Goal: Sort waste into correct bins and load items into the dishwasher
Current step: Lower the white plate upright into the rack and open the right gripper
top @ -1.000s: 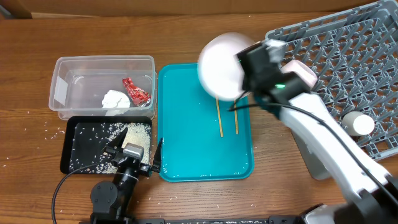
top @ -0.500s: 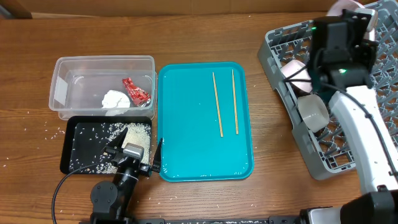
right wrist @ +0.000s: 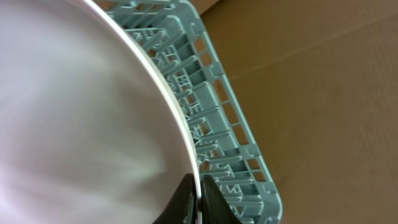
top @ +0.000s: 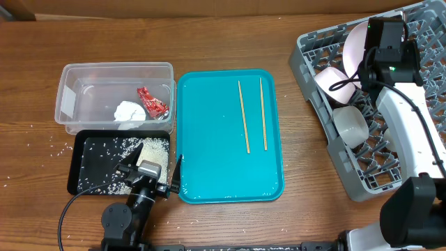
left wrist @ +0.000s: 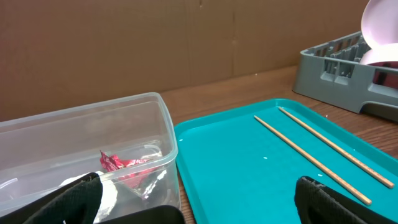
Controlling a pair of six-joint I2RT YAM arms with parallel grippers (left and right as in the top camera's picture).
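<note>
Black fingers of the right gripper (right wrist: 198, 200) pinch the rim of the round white plate (top: 354, 47). The plate hangs on edge, face turned leftward, directly over the far end of the grey dish rack (top: 369, 178), so the drop is straight down into the lattice. Just beside it in the rack lie a small white bowl (top: 327, 78) and a second white vessel (top: 350, 125). Two chopsticks (top: 245, 115) remain on the teal tray (top: 209, 146), long axes pointing away from the robot. The left gripper (left wrist: 199, 205), fingers spread and empty, looks nearer them. Beyond it, the clear tub (top: 90, 90) holds a red wrapper scrap (top: 152, 101) and a tissue wad (top: 130, 111), and the black tray (top: 87, 174) holds rice grains (top: 157, 150).
</note>
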